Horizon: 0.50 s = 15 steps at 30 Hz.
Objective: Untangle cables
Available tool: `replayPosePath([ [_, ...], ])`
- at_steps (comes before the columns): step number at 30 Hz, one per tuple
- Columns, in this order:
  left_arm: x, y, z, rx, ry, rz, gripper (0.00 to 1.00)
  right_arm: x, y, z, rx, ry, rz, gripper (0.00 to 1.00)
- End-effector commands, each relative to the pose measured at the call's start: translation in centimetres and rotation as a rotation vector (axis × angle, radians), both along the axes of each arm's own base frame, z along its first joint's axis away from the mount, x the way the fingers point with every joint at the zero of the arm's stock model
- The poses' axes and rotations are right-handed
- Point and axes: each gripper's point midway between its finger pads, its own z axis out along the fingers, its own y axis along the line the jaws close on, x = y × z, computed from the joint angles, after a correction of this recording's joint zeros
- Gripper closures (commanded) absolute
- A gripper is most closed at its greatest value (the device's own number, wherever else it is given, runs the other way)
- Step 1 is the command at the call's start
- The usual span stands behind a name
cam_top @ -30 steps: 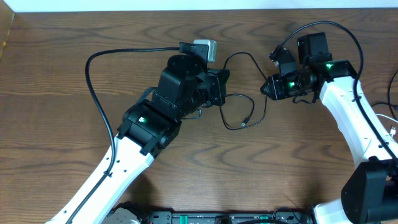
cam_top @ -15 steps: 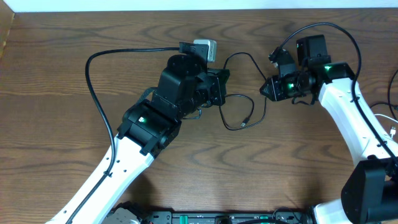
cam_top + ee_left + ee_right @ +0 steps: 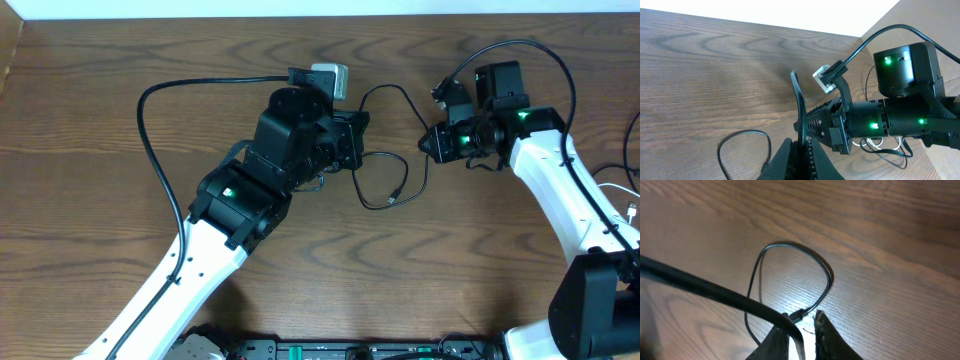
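Down at the bottom edge of its own wrist view, the left gripper is pinching a black cable, with a finger pressed against it from either side. The cable rises out of the grip and curves over at the top. Beside the fingers, more black cord lies looped on the wooden table; whether it is the same cable cannot be told. Opposite, the right arm faces in with green lights lit, and a white cord shows low behind it. The right gripper has its fingers close together and still closing, but it is not holding anything yet. A small plug lies on the wood just at its fingertips, ending a thin loop that arcs away across the table. From above, the two grippers face each other near the middle of the table, a little apart. The thin black cable runs between and below them in loose bends. Just behind the left gripper sits a small white box with a black plug in it. A thicker black lead leaves this box, sweeps out to the left and comes back toward the left arm.
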Motion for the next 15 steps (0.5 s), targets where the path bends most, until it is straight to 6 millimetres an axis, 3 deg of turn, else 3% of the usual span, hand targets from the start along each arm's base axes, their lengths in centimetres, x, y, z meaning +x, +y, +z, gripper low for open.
replayPosePath([
  [1, 0.0, 0.4, 0.9, -0.018, -0.016, 0.014, 0.93, -0.2, 0.6, 0.3, 0.015, -0.008, 0.011, 0.91],
  [3, 0.0, 0.4, 0.9, -0.018, -0.016, 0.014, 0.93, 0.1, 0.5, 0.3, 0.01, -0.018, 0.008, 0.99],
  [11, 0.0, 0.4, 0.8, -0.006, -0.02, 0.009, 0.92, 1.4, -0.4, 0.4, -0.049, -0.071, -0.026, 0.99],
  [15, -0.4, 1.5, -1.2, 0.1, 0.007, 0.017, 0.62, 3.1, -4.1, 0.5, -0.221, -0.132, -0.136, 0.99],
])
